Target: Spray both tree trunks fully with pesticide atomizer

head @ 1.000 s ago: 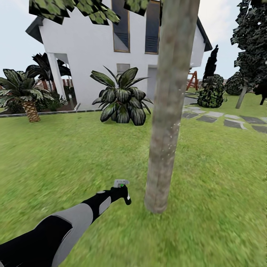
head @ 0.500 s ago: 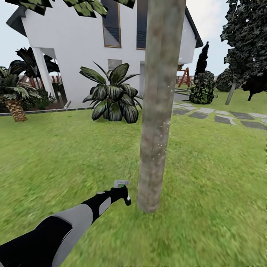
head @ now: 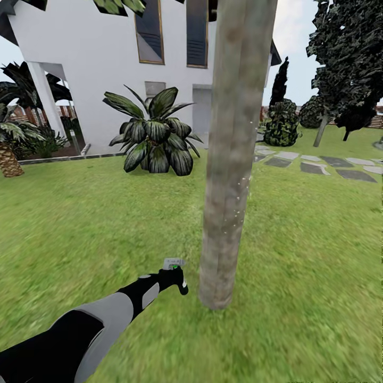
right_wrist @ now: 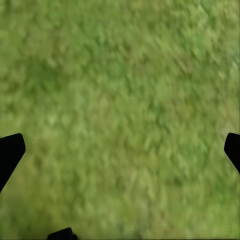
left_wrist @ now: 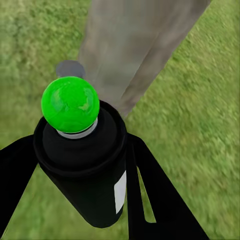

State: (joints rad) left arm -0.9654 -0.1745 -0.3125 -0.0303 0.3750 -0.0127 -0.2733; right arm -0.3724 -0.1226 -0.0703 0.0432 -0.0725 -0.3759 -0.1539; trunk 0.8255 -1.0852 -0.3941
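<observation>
Gripping the pesticide atomizer (left_wrist: 82, 165), left fingers (left_wrist: 150, 195) closed beside the tree trunk (head: 231, 159); right fingers (right_wrist: 11, 152) wide apart.

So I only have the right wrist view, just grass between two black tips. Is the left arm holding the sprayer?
Observer: Yes. In the left wrist view the left gripper has its fingers closed around the dark pesticide atomizer.
Operator: Is its dot red or green?
Observer: Green, a bright green knob on top.
Operator: Is it near a tree?
Observer: Yes. In the head view the tree trunk stands just beyond the atomizer, with tiny white specks on its right side.
</observation>
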